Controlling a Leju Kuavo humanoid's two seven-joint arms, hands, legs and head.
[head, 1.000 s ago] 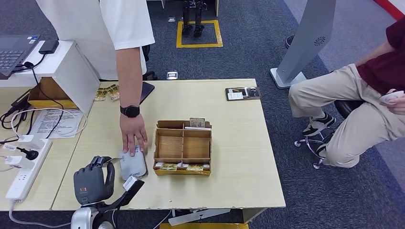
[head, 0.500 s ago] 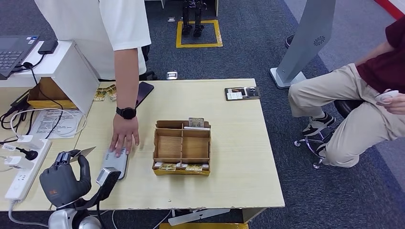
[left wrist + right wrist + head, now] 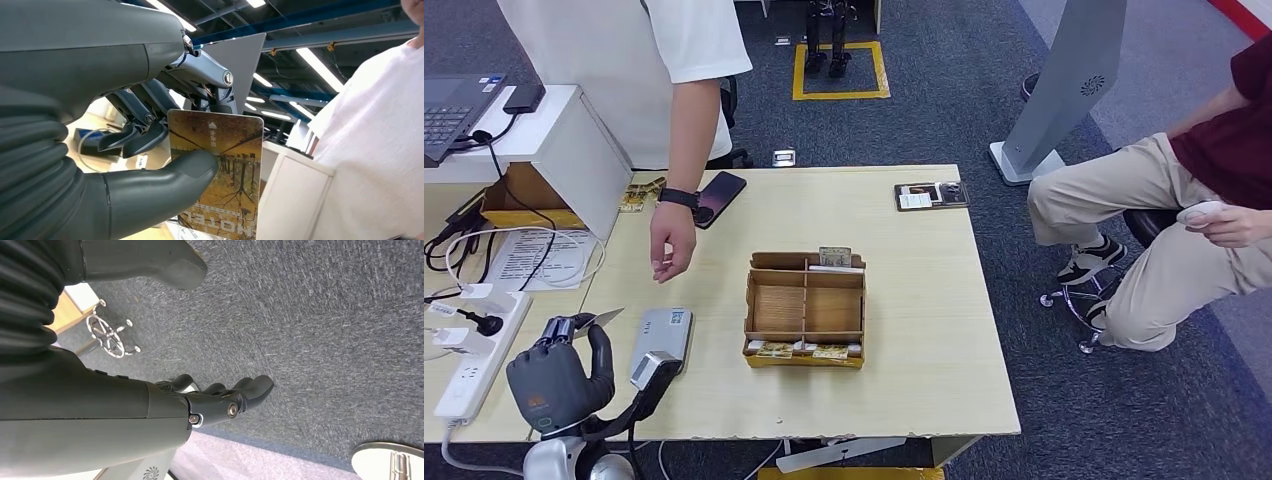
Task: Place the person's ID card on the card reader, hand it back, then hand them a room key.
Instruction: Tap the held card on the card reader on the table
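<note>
While pinched, card (image 3: 220,175) sits in left hand (image 3: 559,375).

You've got the room key card (image 3: 220,170) pinched upright in the left hand (image 3: 554,385), autumn-tree print with "HOTEL" lettering, just left of the grey card reader (image 3: 662,335). That reader lies flat on the counter (image 3: 904,300), just left of the cardboard organiser (image 3: 805,310).

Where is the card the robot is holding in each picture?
Head view: the card sticks up from the left hand, low on the left, beside the card reader.
Left wrist view: card at centre, pinched under the thumb.
Right wrist view: not in it.
Shared landmark: the person's white shirt.
</note>
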